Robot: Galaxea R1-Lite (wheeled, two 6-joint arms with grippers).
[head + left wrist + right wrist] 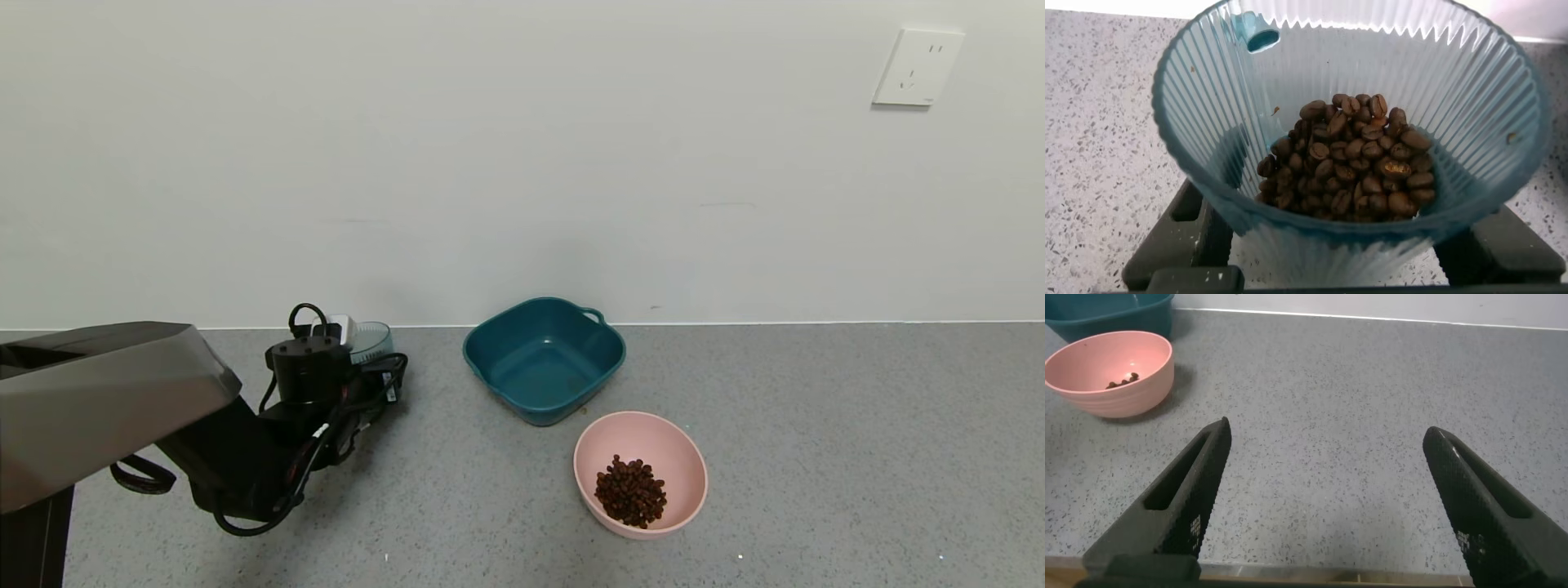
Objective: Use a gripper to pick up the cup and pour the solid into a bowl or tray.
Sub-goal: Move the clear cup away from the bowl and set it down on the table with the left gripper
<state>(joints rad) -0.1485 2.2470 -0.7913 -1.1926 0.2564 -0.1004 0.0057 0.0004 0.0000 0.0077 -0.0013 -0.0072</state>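
Though translucent, ribbed cup [1347, 122] holds beans [1351, 159].

Left arm reaches in from the near left, wrist upright, left tool [369, 353] low toward the far left, its fingers [1192, 233] clamped on the cup [1347, 122]. Right tool [1327, 506] hovers high, near right, fingers [1184, 490] spread wide, holding nothing.

Teal tub [544, 359], wall socket [918, 67], grey counter [857, 457]
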